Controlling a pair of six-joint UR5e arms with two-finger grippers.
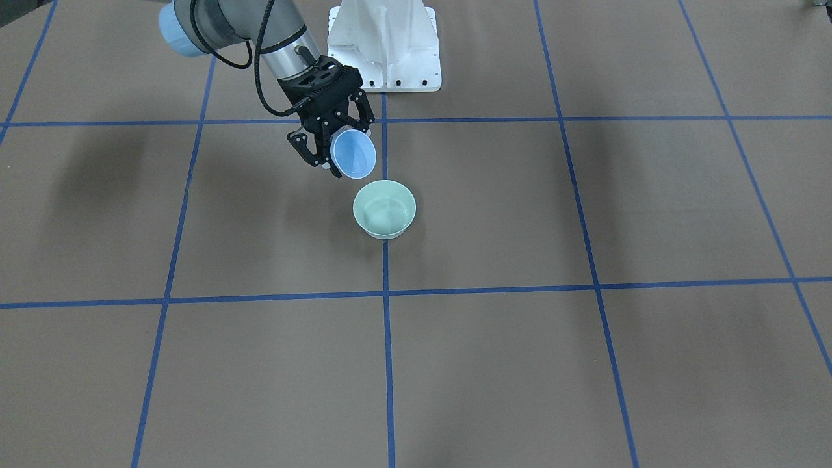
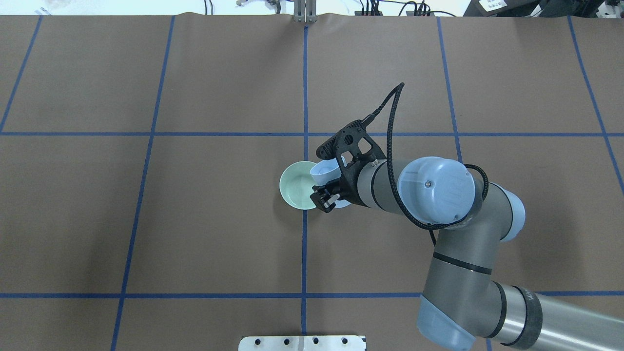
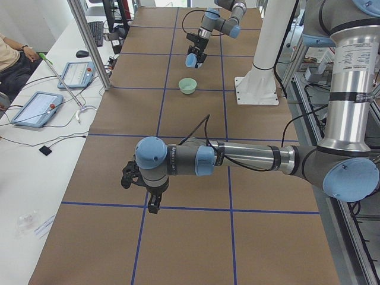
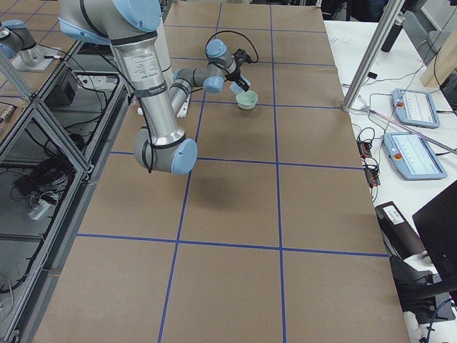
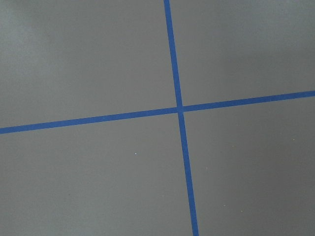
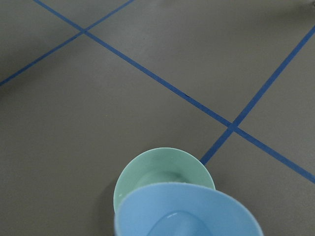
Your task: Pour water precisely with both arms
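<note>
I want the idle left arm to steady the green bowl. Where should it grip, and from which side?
Probably its left rim, pinched from above with one finger inside: the green bowl stands upright and open, and the tilted blue bowl hangs over its right edge.

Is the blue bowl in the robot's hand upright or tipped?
Tipped. The right hand holds the blue bowl tilted in the air, its opening turned sideways and down toward the green bowl on the table.

There were two bowls, a blue bowl (image 1: 354, 155) and a green bowl (image 1: 384, 209); two arms, the right arm (image 2: 436, 190) and left arm (image 3: 249, 157); one white pedestal (image 1: 383, 45); seemingly two tablets (image 4: 413, 154).
</note>
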